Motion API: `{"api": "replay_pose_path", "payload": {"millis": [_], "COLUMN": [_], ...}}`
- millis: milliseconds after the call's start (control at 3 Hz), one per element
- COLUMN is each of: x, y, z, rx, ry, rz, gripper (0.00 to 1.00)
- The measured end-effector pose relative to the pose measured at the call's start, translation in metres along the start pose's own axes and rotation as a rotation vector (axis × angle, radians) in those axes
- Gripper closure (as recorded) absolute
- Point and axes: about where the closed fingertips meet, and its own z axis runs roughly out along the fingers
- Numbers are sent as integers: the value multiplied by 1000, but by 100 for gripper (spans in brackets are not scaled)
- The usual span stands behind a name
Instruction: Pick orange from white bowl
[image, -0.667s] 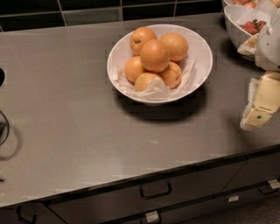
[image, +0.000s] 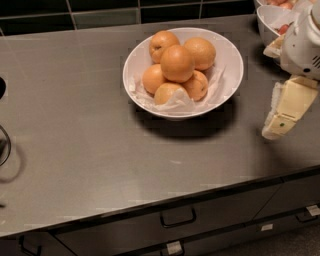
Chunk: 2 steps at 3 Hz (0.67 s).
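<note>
The white bowl (image: 235, 67) sits at the middle back of the grey counter, lined with crumpled white paper and holding several oranges. The orange (image: 177, 62), round and deep orange, lies on top of the pile at the centre. My gripper (image: 286, 107), cream-coloured below a white arm, hangs at the right edge of the view. It is to the right of the bowl and a little nearer the front, apart from the bowl, with nothing in it that I can see.
A second white bowl (image: 270, 20) with red fruit pieces stands at the back right, partly behind my arm. A dark round object (image: 3, 145) is at the left edge. Dark tiles run along the back; drawers with handles (image: 177, 219) are below the counter's front edge.
My gripper has shifted a little to the left, toward the bowl. The bowl and the oranges have not moved.
</note>
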Motion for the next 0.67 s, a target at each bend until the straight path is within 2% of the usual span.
{"api": "replay_pose_path", "payload": {"millis": [333, 667], "x": [-35, -35], "y": [-36, -37], "z": [30, 30], "rx": [12, 12], "ry": [-82, -83], "rz": [-29, -29], "gripper": [0, 0]}}
